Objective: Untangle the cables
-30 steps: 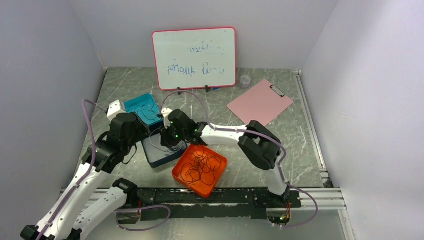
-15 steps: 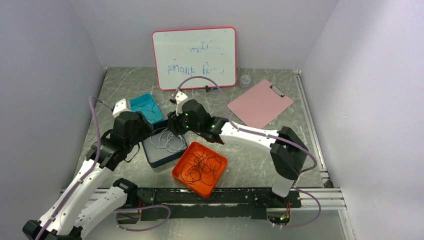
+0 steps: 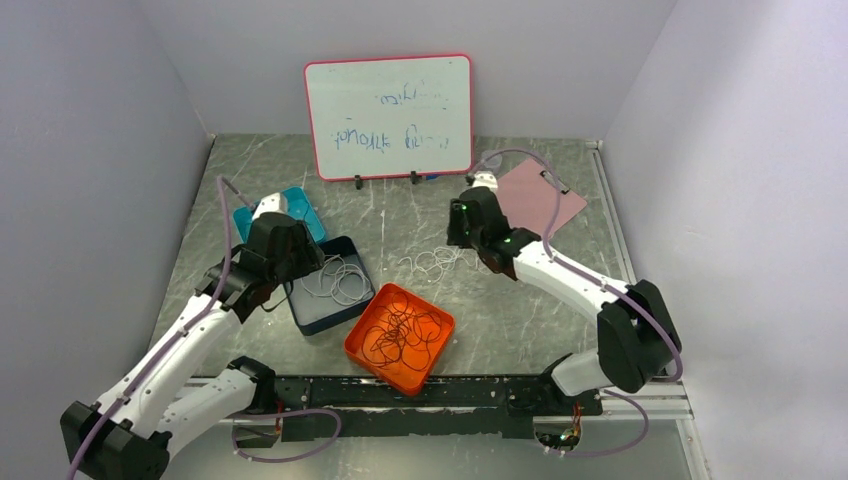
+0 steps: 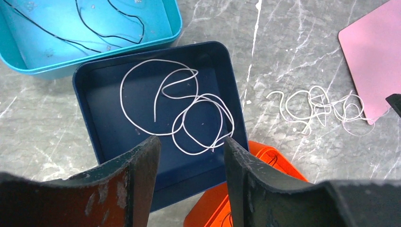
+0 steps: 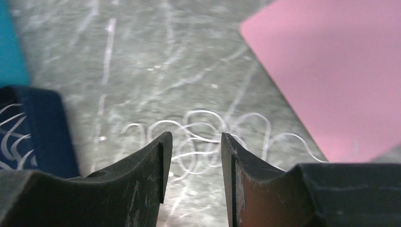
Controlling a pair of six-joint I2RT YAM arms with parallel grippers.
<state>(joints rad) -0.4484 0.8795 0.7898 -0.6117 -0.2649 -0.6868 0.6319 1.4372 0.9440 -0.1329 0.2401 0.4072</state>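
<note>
One white cable (image 4: pixel 179 113) sits in the navy tray (image 4: pixel 142 53); the orange tray (image 3: pixel 362 322) holds a black tangle (image 3: pixel 400 333) not yet sorted. Left gripper (image 4: pixel 191 142) and right gripper (image 5: pixel 194 137) gape empty.

White cable (image 4: pixel 196 98) in navy tray (image 4: pixel 94 118); black cables (image 3: pixel 400 333) in orange tray (image 3: pixel 372 368); pink clipboard (image 3: pixel 535 200).

Bright even light, soft faint shadows, right wrist view blurred, right claw (image 5: pixel 194 142) sharp

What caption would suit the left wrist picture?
Open left gripper hovers over a white cable coiled in the navy tray.
</note>
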